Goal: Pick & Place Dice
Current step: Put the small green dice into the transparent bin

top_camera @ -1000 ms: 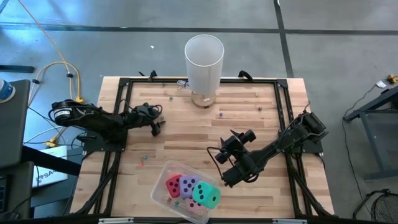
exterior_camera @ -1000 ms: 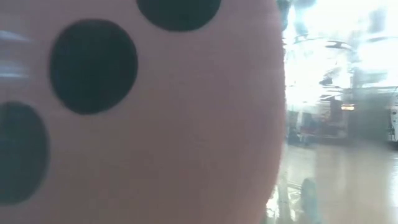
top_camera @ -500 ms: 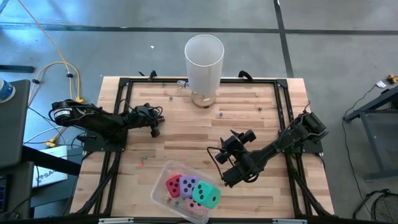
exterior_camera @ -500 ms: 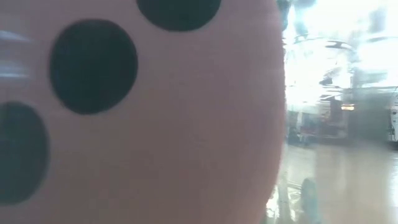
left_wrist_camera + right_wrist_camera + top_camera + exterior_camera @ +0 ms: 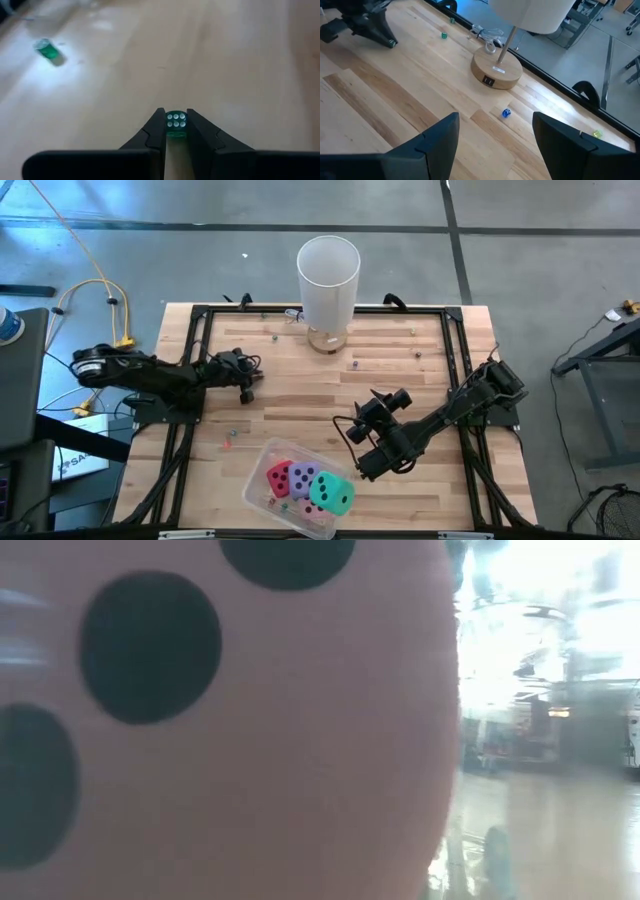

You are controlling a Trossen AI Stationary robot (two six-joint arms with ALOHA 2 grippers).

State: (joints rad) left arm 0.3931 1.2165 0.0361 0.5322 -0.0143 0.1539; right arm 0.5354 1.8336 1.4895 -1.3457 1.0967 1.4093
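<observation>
Four foam dice lie in a clear plastic tub (image 5: 262, 462) at the table's near middle: red (image 5: 279, 476), purple (image 5: 303, 476), teal-green (image 5: 332, 492) and pink (image 5: 312, 510). The pink one (image 5: 220, 740) fills most of the low view. At the table's left, my left gripper (image 5: 246, 391) is shut on a tiny clear green die (image 5: 176, 122) with white pips. My right gripper (image 5: 378, 412) hangs open above the table's middle right, with nothing between its fingers (image 5: 440, 145). My left gripper pinches the tiny green die by two opposite sides (image 5: 176, 131) between its two fingertips. The six-pip face (image 5: 176, 120) looks out past the fingertips. The fingers slant down toward the table. Whether the die still touches the wood I cannot tell.
A lamp with a tall white shade (image 5: 328, 275) and a round wooden base (image 5: 497, 74) stands at the far middle. Other tiny dice lie loose on the wood: green (image 5: 48, 50), blue (image 5: 505, 113), yellow (image 5: 597, 133). Black rails (image 5: 190, 370) frame the tabletop.
My left gripper has shut: its fingertips stood apart a second ago and are now together on the tiny green die. My right arm has kept still.
</observation>
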